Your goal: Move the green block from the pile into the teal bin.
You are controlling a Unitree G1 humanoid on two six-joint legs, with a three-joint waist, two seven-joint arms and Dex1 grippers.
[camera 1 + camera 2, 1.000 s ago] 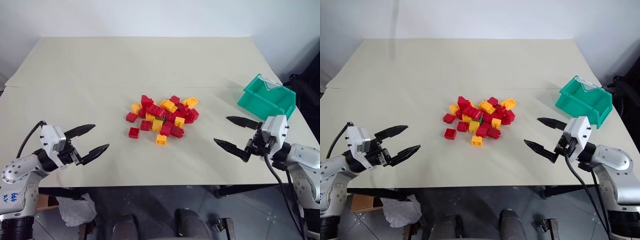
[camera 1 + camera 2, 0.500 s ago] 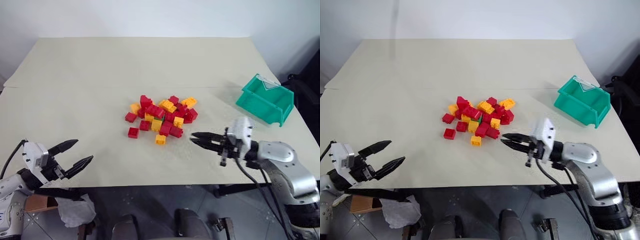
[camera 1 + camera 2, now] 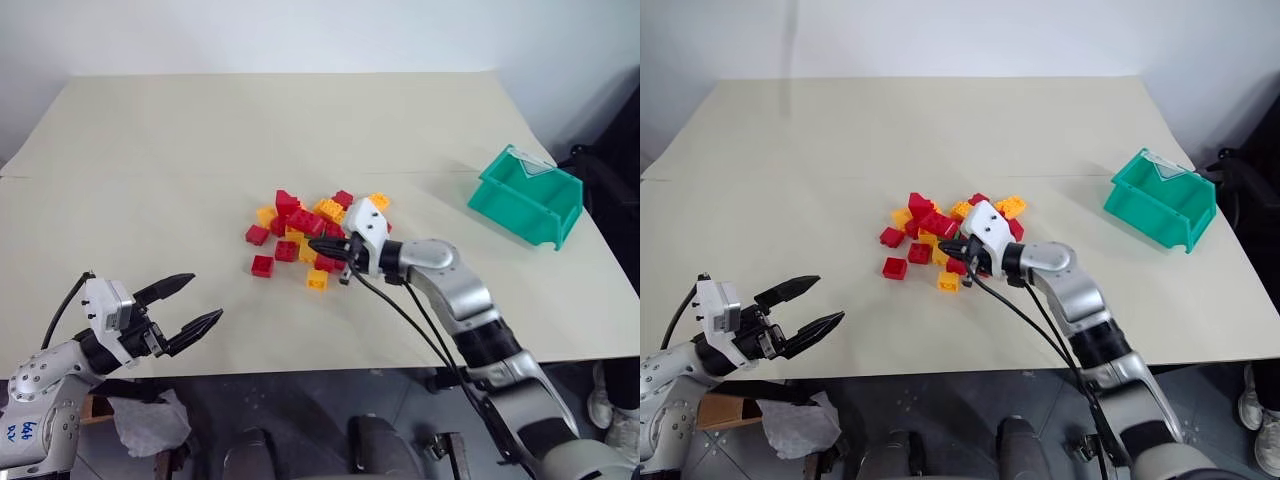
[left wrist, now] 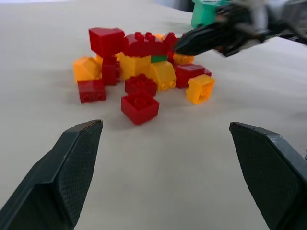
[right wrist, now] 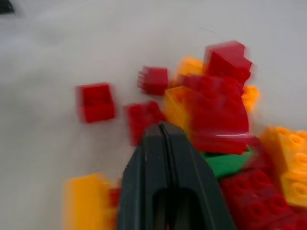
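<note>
Right gripper (image 3: 322, 245) swung in to pile (image 3: 312, 232), pinched closed, empty. Green block (image 5: 225, 163) sat half-buried; better nudge red bricks aside first. Left gripper (image 3: 190, 306) gaped, empty.

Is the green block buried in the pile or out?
Buried: the green block peeks from under red bricks in the pile.

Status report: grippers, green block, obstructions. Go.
Right gripper shut, empty, at the pile. Left gripper open, clear. Green block buried under red bricks. Bin empty.
</note>
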